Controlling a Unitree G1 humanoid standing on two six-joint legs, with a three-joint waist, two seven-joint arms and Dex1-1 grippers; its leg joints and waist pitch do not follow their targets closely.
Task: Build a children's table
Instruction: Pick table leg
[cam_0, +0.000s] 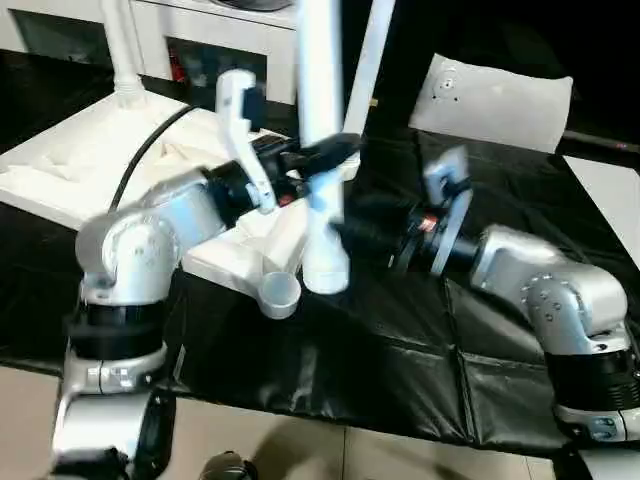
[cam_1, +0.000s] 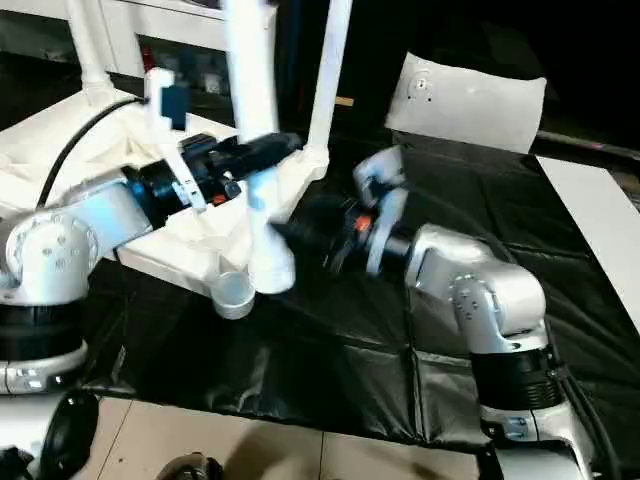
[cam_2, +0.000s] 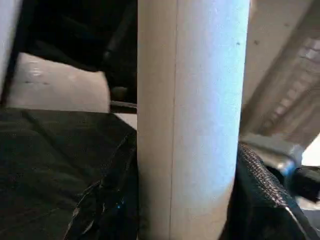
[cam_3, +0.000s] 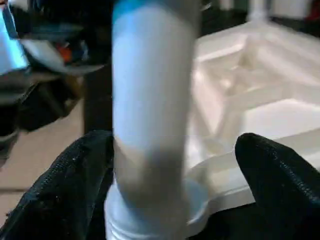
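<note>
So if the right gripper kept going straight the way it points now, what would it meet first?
Most likely the upright white table leg, which already stands between the right gripper's open fingers. Behind it lies the upturned tabletop's ribbed underside.

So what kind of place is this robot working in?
Probably an indoor lab or workshop: a work surface draped in a black sheet, pale tiled floor below, and white cabinets behind the upturned table top.

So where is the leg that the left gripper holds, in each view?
Left eye: upright at centre, leg, foot near an empty corner socket.
Right eye: left of centre, by the same socket.
Left wrist: the pale column through the middle.
Right wrist: blurred column left of centre.
Shared landmark: the upturned tabletop.
</note>
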